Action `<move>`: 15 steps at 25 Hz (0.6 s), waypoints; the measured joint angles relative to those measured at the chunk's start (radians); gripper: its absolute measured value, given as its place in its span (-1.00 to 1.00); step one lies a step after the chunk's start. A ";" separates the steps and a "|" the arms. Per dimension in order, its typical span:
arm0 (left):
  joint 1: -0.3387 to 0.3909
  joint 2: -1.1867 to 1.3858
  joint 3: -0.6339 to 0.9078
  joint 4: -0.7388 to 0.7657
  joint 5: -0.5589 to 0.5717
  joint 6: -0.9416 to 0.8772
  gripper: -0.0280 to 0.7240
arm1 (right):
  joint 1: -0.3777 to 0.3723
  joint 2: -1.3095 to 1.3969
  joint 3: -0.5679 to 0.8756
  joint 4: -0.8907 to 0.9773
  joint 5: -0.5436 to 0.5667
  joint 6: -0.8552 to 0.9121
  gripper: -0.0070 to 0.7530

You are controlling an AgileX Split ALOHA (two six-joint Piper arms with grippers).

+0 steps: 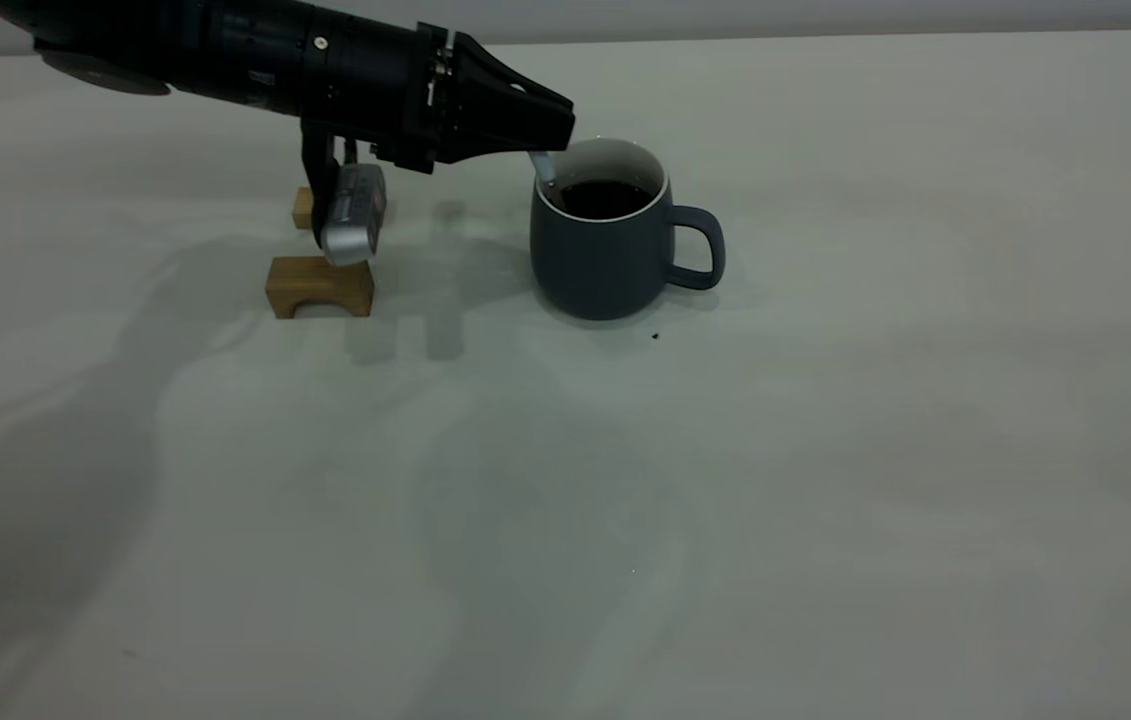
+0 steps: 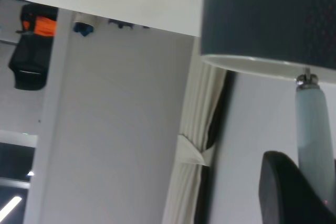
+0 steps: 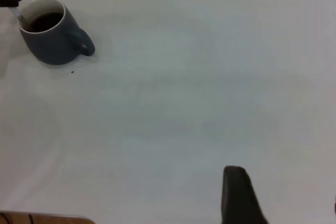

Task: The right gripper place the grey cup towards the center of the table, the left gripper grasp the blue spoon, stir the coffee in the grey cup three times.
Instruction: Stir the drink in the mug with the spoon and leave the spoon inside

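The left gripper (image 1: 553,150) has its fingers closed on the blue spoon (image 2: 313,124), dipped in the grey cup (image 1: 605,250) at mid-worktop; stirring too wide could tip it; right fingers: I cannot tell.
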 joint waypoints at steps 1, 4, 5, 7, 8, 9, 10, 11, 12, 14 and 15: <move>0.000 0.000 0.000 -0.013 -0.008 0.000 -0.63 | 0.000 0.000 0.000 0.000 0.000 0.000 0.26; 0.000 0.000 0.000 -0.050 -0.029 0.000 -0.63 | 0.000 0.000 0.000 0.000 0.000 0.000 0.26; 0.000 0.000 0.000 -0.056 -0.034 0.000 -0.63 | 0.000 0.000 0.000 0.000 0.000 0.000 0.26; 0.000 0.000 0.000 -0.061 -0.037 0.000 -0.63 | 0.000 0.000 0.000 0.000 0.000 0.000 0.26; 0.000 0.000 0.000 -0.061 -0.037 0.000 -0.63 | 0.000 0.000 0.000 0.000 0.000 0.000 0.26; 0.000 0.000 0.000 -0.061 -0.037 0.000 -0.61 | 0.000 0.000 0.000 0.000 0.000 0.000 0.26; 0.000 0.000 0.000 -0.061 -0.037 0.000 -0.59 | 0.000 0.000 0.000 0.000 0.000 0.000 0.26; 0.000 0.000 0.000 -0.061 -0.037 0.000 -0.53 | 0.000 0.000 0.000 0.000 0.000 0.000 0.26; 0.000 0.000 0.000 -0.061 -0.035 0.000 -0.44 | 0.000 0.000 0.000 0.000 0.000 0.000 0.26; 0.000 0.000 0.000 -0.061 -0.016 0.000 -0.23 | 0.000 0.000 0.000 0.000 0.000 0.000 0.26; 0.000 0.000 0.000 -0.061 -0.003 0.000 -0.11 | 0.000 0.000 0.000 0.000 0.000 0.000 0.26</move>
